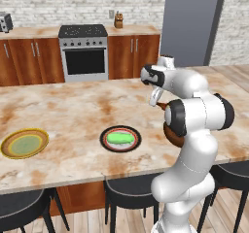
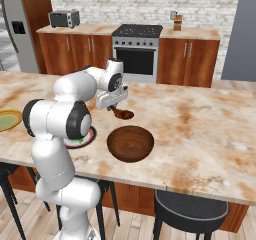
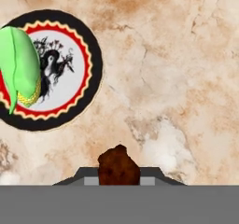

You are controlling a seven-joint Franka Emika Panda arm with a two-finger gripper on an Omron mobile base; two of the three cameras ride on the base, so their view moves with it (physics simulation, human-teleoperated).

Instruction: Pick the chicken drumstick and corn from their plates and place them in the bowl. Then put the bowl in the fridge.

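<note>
My gripper (image 2: pixel 116 107) is shut on the chicken drumstick (image 2: pixel 123 114), a small reddish-brown piece that hangs just above the counter, a little behind the dark brown bowl (image 2: pixel 130 143). In the hand view the drumstick (image 3: pixel 118 164) sticks up between the fingertips. The green corn (image 1: pixel 119 138) lies on the black-rimmed plate (image 1: pixel 104 139), left of the arm; the hand view shows the corn (image 3: pixel 18 66) on that plate (image 3: pixel 88 45) at upper left. The yellow-rimmed plate (image 1: pixel 24 143) sits bare at the counter's far left. The bowl (image 1: pixel 171 136) is mostly hidden by my arm in the left base view. The fridge (image 2: pixel 10 31) stands at the far left.
Across the aisle stands a steel oven (image 1: pixel 83 52) between wood cabinets, with a toaster (image 2: pixel 64 18) on the back counter. A tall grey panel (image 1: pixel 189 23) rises at the back right. Black stools (image 2: pixel 192 211) stand under the island's front edge.
</note>
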